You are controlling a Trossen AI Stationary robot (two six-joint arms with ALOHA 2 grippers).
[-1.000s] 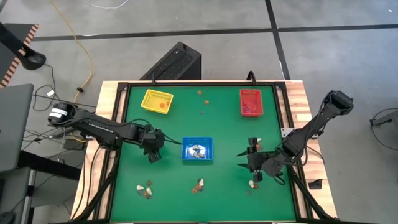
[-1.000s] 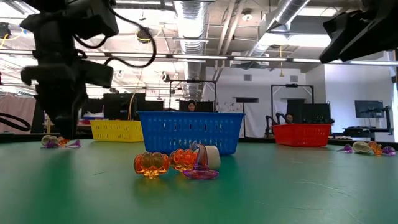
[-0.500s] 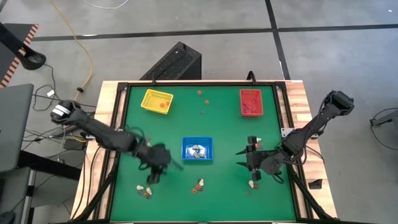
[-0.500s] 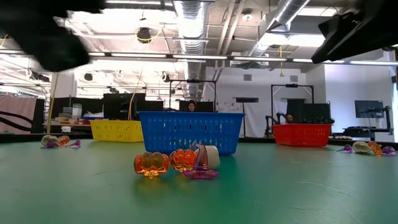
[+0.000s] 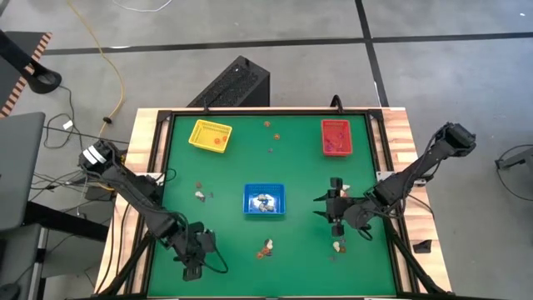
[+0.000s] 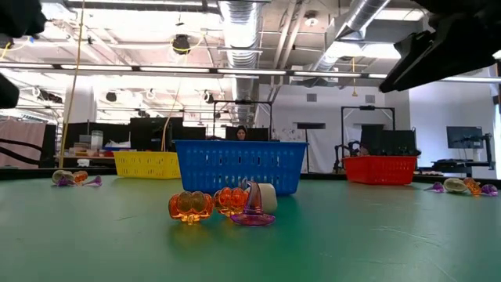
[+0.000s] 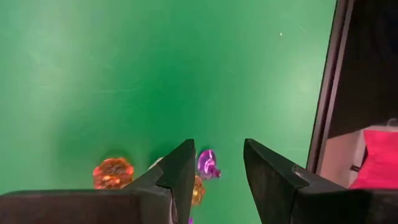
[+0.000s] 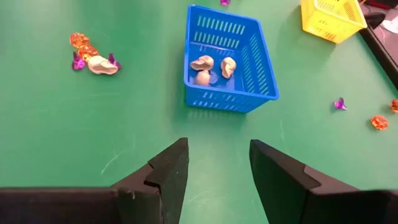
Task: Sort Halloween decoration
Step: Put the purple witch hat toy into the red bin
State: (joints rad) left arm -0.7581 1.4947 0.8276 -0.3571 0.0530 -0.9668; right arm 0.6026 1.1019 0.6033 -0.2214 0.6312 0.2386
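The Halloween decoration is many tiny trinkets, orange, purple and whitish. One cluster (image 6: 227,205) lies near the table's near edge, in front of the blue tray (image 5: 264,200), which holds whitish pieces (image 8: 211,65). My left gripper (image 5: 194,260) hangs open above the near-left cluster. In its wrist view an orange piece (image 7: 113,173) and a purple piece (image 7: 207,163) lie below its open fingers (image 7: 219,168), untouched. My right gripper (image 5: 333,208) waits open to the right of the blue tray, and a trinket (image 5: 337,246) lies just near of it.
A yellow tray (image 5: 210,135) stands far left and a red tray (image 5: 336,137) far right. Loose trinkets lie left of the blue tray (image 5: 200,194) and near the far edge (image 5: 266,125). The table's black frame (image 7: 323,112) runs close beside my left gripper.
My left gripper has swept from just left of the blue tray toward the table's near edge and now hangs over the near-left cluster. A few trinkets show on the mat where it stood before.
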